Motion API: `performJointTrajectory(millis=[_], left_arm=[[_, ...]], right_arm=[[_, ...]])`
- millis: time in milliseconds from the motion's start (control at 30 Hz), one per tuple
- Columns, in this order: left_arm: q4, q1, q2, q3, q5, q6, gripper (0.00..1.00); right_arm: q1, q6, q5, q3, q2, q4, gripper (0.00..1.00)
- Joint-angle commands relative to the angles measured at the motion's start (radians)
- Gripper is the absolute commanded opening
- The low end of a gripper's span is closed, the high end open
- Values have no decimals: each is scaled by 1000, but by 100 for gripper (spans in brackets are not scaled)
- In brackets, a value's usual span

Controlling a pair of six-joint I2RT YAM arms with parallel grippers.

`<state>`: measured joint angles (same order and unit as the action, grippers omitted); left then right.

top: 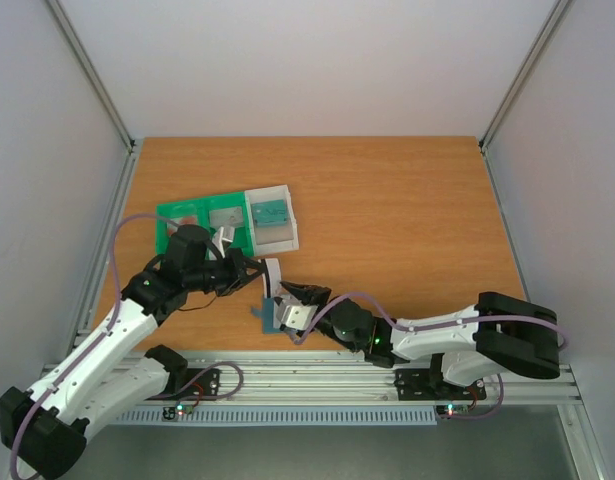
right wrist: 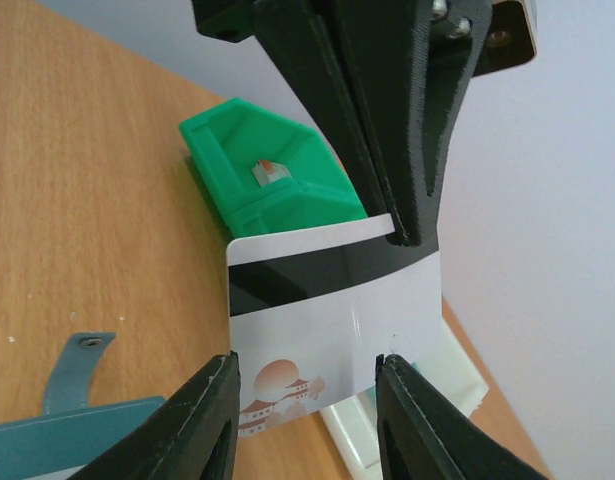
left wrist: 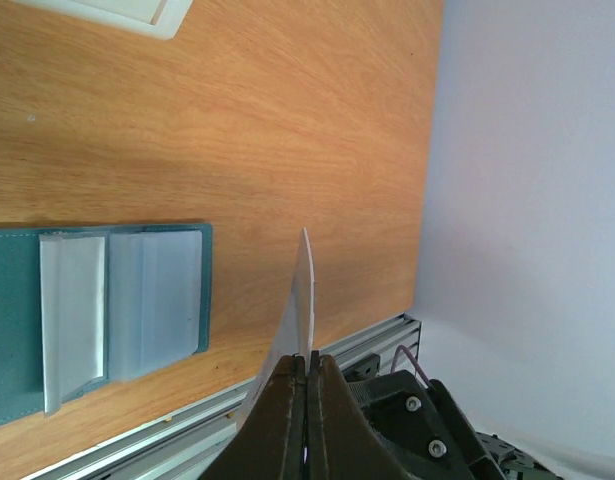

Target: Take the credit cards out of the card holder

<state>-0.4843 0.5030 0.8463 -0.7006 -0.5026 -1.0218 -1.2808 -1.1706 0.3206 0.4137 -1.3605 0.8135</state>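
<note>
Left gripper [left wrist: 307, 358]: clamped on one end of a pale credit card [left wrist: 305, 290], seen edge-on and held above the table [left wrist: 287, 120].
Right gripper [right wrist: 305, 368]: jaws apart, one finger at each side of the same card's lower end. Whether they touch it cannot be told.
Card face: white with a dark stripe and a small printed picture, upright between the two grippers.
Card holder [left wrist: 127, 300]: lies open and flat near the table's front edge, just beside the held card. Its pale slip pockets show, but whether more cards sit inside cannot be told.
Step in hand: judged a handover or carry of a card already out of the holder. One firm hold should be made before the other lets go, and the thin card kept unbent.
Green tray [top: 167, 212] with white bin [top: 277, 240]: behind the grippers, with a teal item in the bin.
Edges and room: the metal rail [top: 317, 375] is close at the front. Room to move lies rightward and toward the rear, and the side walls stand well apart.
</note>
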Motion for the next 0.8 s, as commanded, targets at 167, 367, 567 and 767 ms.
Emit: performJointTrajectory(millis=[167,367,567,767], left_arm=[[0,-3,-18,-22,-1,-9,0],[-20,-3,-15,-28,16,-5,0],[-20,-3,-15,-27,26,-3,0],[-9,-3,-3,-31,10,-13,0]], right_arm=[[-54,-107,88,-41,-41,195,40],[-59,-118,93,-66,-25,204,44],[-61,-114,68,-92,22,164,45],[-62,-125,78,-92,14,177,46]])
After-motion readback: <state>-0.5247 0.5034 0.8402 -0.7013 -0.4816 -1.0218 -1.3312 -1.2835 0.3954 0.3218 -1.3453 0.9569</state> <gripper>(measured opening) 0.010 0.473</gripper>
